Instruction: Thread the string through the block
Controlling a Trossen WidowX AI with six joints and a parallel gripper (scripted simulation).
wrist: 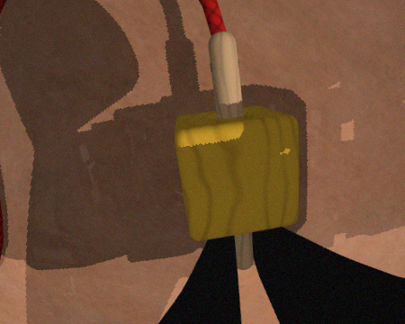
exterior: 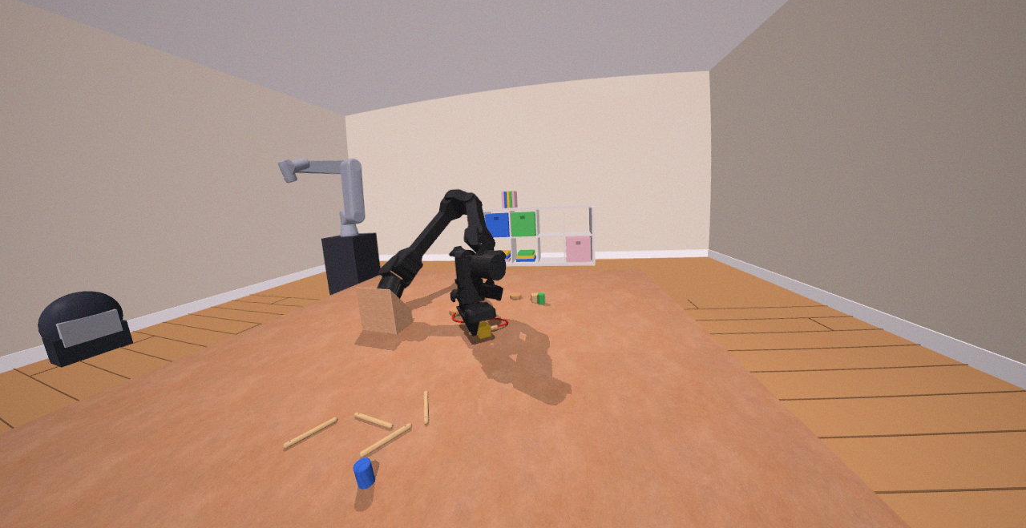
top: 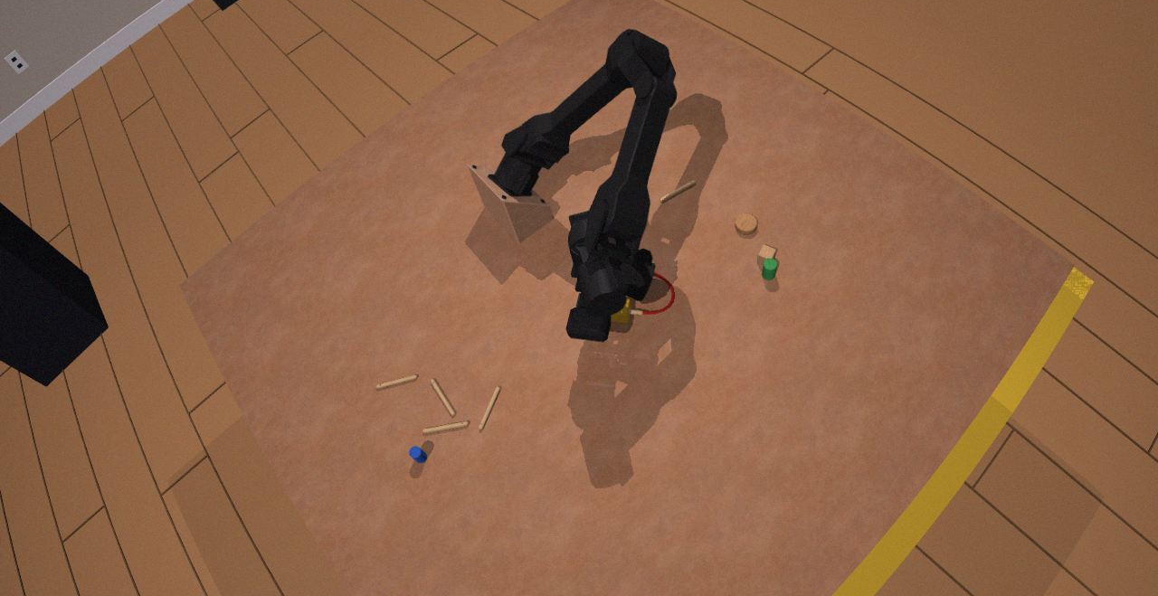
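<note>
Wrist view shows the thin stick [wrist: 226, 75] threaded through the yellow block [wrist: 238, 171]; the gripper [wrist: 245, 258] is clamped on its tip just below the block; red string [wrist: 209, 0] trails above; stick likely light, stiff, slippery; string limp.

Top looks down, exterior from table's end, wrist close (shared: block [wrist: 238, 175])
</note>
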